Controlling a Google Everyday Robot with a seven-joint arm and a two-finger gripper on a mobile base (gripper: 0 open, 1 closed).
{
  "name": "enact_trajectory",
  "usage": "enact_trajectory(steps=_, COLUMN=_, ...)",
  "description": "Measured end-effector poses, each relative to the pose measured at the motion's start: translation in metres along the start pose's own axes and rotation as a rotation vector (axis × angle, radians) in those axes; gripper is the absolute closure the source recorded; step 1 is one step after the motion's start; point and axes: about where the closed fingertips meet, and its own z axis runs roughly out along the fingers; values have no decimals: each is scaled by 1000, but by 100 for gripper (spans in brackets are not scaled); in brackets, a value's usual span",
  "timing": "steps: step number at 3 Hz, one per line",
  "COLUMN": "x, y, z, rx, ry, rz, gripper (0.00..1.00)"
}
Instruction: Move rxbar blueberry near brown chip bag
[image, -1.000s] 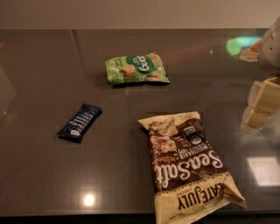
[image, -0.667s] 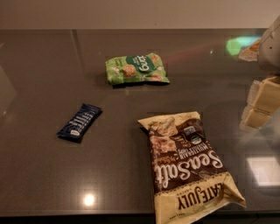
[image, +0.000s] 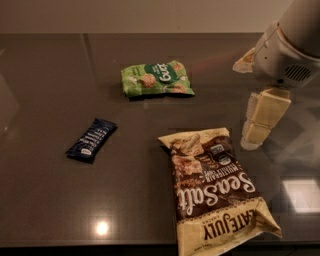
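Note:
The rxbar blueberry (image: 92, 139), a small dark navy wrapper with pale lettering, lies flat at the left of the dark table. The brown chip bag (image: 213, 189), large with cream ends and white "Sea Salt" script, lies at the front right. My gripper (image: 258, 126), cream-coloured under a white arm housing (image: 287, 55), hangs at the right edge of the view, just right of the chip bag's top corner and far from the bar. It holds nothing that I can see.
A green snack bag (image: 156, 78) lies at the back middle of the table (image: 60, 75). The table's front edge runs along the bottom of the view. A light reflection (image: 102, 228) shows near the front left.
My arm and gripper have moved left, further into view and closer to the chip bag. The bar and both bags have not moved.

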Motion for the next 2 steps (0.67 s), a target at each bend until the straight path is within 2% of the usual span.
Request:
enact_trajectory(steps=1, x=-45, y=2, z=33, rx=-74, ry=-57, rz=-100, gripper=0)
enact_trajectory(steps=2, x=-70, y=3, z=53, rx=-121, ry=-90, rz=-159, gripper=0)
